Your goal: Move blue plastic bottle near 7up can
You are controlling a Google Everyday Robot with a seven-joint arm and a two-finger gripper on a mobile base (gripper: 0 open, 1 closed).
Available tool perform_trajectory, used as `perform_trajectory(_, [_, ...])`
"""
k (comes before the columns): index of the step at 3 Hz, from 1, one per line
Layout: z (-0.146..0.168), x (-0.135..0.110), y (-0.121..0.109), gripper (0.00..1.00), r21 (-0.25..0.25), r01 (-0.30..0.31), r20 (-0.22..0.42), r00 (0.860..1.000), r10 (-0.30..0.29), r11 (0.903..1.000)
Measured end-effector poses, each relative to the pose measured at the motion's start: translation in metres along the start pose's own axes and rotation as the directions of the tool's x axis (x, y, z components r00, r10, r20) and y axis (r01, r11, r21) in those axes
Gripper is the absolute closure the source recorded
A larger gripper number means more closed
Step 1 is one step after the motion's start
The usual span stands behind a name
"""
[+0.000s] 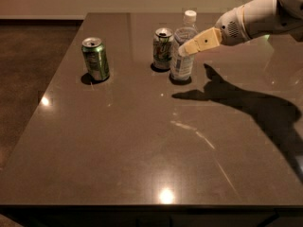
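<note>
The blue plastic bottle [182, 66], clear with a white cap and a blue-and-white label, stands upright at the back of the dark table [142, 141]. It is just right of the 7up can [163, 48], almost touching it. My gripper [185, 48] reaches in from the upper right on a white arm [255, 18]. Its tan end lies across the front of the bottle's upper body. The part behind the bottle is hidden.
A darker, shiny green can [95, 59] stands at the back left of the table. The arm's shadow falls across the right side of the table. The brown floor [28, 60] shows past the table's left edge.
</note>
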State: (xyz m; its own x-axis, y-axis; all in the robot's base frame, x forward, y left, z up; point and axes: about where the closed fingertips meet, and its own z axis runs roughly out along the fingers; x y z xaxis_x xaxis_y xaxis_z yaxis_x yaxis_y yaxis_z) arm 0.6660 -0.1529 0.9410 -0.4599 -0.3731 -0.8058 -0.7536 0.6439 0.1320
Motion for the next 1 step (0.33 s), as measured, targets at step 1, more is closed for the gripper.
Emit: perform_trajectory(1, [-0.0002,0.0001,0.0000,0.00,0.001,0.001,-0.001,1.000,-0.001,1.0000])
